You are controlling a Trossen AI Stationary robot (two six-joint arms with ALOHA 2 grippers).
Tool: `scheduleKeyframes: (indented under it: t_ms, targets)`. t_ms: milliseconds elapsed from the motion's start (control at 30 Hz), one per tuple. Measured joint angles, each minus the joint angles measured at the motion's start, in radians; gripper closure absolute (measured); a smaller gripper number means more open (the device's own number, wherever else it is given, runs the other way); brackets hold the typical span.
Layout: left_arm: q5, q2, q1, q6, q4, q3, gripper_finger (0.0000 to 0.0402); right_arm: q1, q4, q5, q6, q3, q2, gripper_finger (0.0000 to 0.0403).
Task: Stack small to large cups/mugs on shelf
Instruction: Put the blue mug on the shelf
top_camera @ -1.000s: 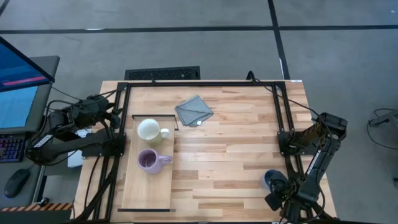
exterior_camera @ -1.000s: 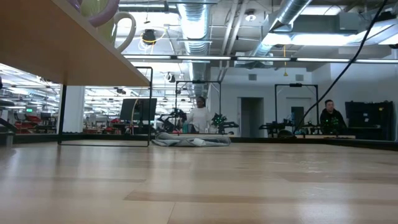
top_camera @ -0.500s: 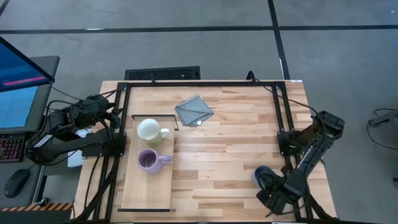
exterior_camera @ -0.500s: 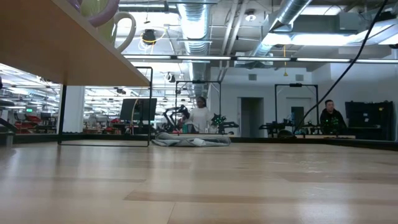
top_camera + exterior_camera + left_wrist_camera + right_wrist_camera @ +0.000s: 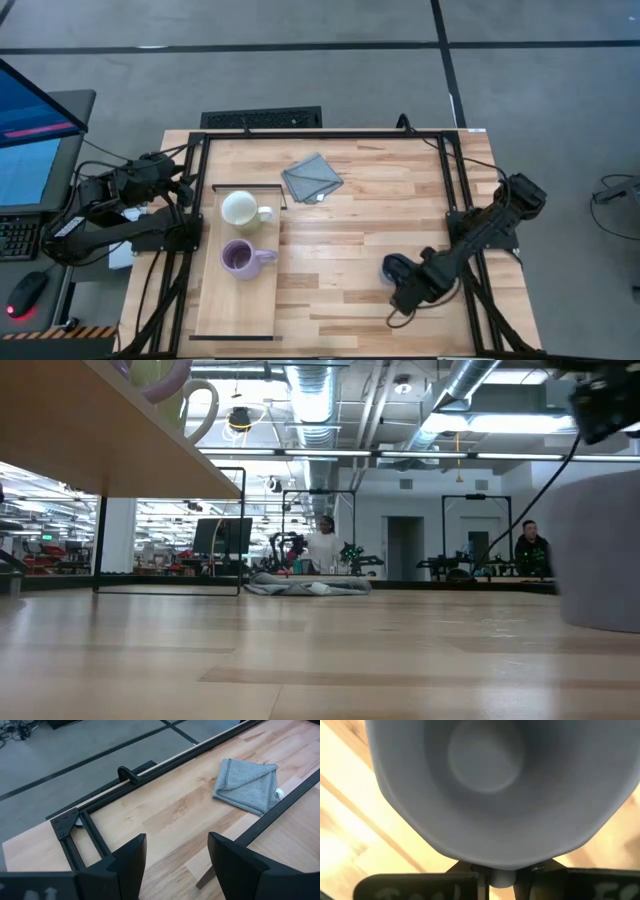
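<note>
Grey-blue mug (image 5: 397, 268) pinched by handle by right gripper (image 5: 409, 287), carried well right of shelf (image 5: 235, 310) for stacking; left gripper (image 5: 172, 862) spread, idle.

Colour rundown of the table stuff

Cream-white mug (image 5: 239, 208) and purple mug (image 5: 238, 257) on the pale-wood shelf (image 5: 232, 305) with dark frame edges, grey-blue mug (image 5: 397, 267) plain inside, grey cloth (image 5: 312, 177), striped light plank tabletop (image 5: 370, 220), black arms.
</note>
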Motion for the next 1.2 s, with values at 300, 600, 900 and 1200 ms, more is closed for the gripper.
scheduleKeyframes:
  t_ms: [300,600,900,1200]
  targets:
    - [0.000,0.000,0.000,0.011,-0.007,0.000,0.0199,-0.129,-0.001,0.088,-0.254,0.124,0.003,0.0346]
    - [0.000,0.000,0.000,0.011,-0.009,0.000,0.0199,-0.238,-0.008,0.107,-0.465,0.244,0.003,0.0346]
    - [0.000,0.000,0.000,0.012,-0.009,0.000,0.0199,-0.288,-0.034,0.182,-0.632,0.365,0.002,0.0346]
    - [0.000,0.000,0.000,0.013,-0.008,0.000,0.0199,-0.321,-0.054,0.204,-0.829,0.526,0.086,0.0346]
